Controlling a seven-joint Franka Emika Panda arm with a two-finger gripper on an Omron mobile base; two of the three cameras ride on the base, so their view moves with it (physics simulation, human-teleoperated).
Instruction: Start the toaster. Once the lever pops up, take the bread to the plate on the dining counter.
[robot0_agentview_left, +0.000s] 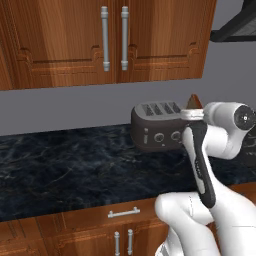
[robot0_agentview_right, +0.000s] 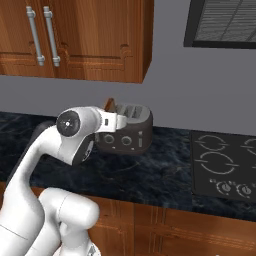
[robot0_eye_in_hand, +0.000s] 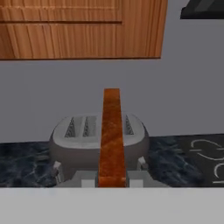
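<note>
Tan bread (robot0_eye_in_hand: 112, 135) edge-on, clamped by fingers | fingertips cut off | toaster (robot0_eye_in_hand: 97, 140) behind, lever unclear

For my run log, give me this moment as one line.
gripper: shut on tan-brown toast slice | slice: lifted, edge-on | dark grey four-slot toaster: behind, on black marbled counter

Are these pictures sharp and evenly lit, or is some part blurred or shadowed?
Left base view: flat, even light, toaster sharp, no glare on the counter. Right base view: equally sharp, with only a soft shadow under the wall cabinet. Hand view: softer overall, and the bread held edge-on in the claw looks stretched and slightly blurred.
</note>
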